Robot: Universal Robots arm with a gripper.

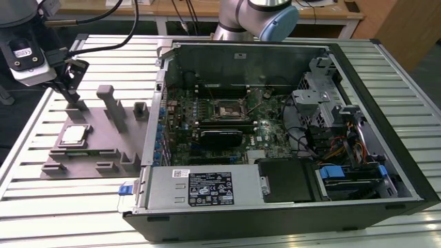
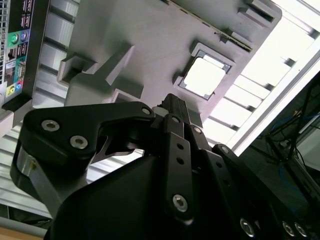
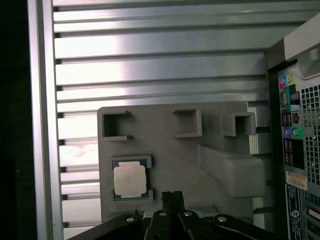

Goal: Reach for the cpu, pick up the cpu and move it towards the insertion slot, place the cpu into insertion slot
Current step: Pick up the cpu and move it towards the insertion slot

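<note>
Gripper (image 1: pixel 74 102), closed and empty, over the fixture block (image 1: pixel 103 151); cpu (image 1: pixel 74 135) lies near it, camera-side in the exterior view.

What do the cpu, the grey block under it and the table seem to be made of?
Cpu: metal lid with a dull silvery sheen, on a thin board that shows as a rim. Block: probably matte grey plastic, moulded or printed; it has no shine and soft edges. Table: likely aluminium profiles, with bright brushed glare along the slotted slats.

The silver-grey tubular arm (image 1: pixel 231 26) wore a pale blue joint cap (image 1: pixel 279 23); its matte black gripper (image 2: pixel 171 105) carried silver screws (image 2: pixel 180 202).
</note>
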